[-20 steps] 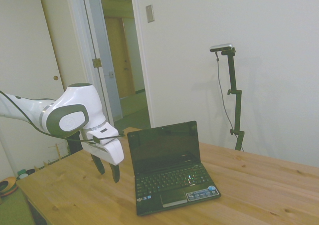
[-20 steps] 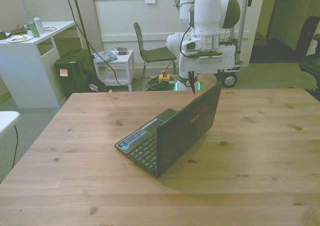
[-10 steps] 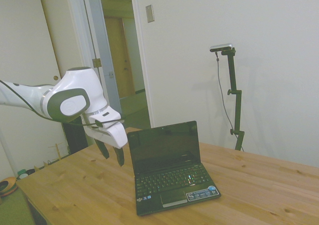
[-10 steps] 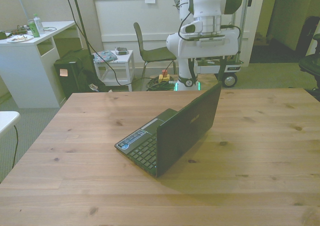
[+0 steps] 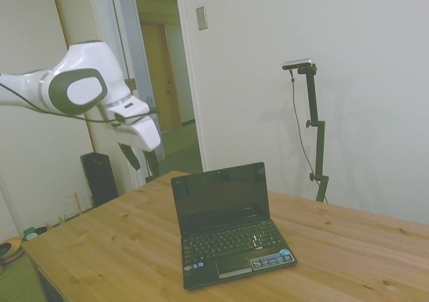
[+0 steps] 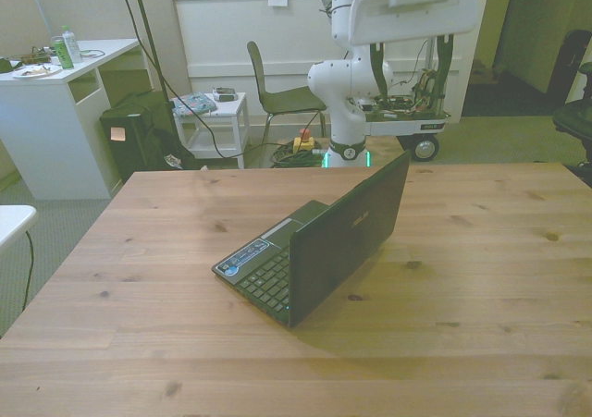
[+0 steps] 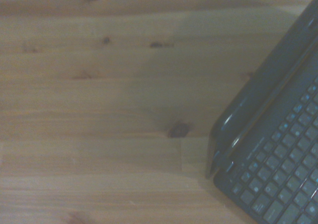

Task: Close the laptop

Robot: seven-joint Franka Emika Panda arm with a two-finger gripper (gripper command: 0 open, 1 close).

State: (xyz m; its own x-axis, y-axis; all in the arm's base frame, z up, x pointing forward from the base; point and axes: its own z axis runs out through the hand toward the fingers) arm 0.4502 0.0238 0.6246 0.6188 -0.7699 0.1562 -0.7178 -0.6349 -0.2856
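Premises present as a room in a home or small office put to use as a robot test space. A wooden table (image 6: pixel 481 278) stands below the claw (image 5: pixel 143 160) on carpeted floor; behind the claw are a white panelled wall, a green chair (image 6: pixel 277 91), a white desk (image 6: pixel 55 112) carrying a can and plate, and loose cables on the floor. Beyond the claw in the side view an open doorway (image 5: pixel 164 81) gives onto a corridor with a wooden door, a blank wall plate (image 5: pixel 201 18) beside it.
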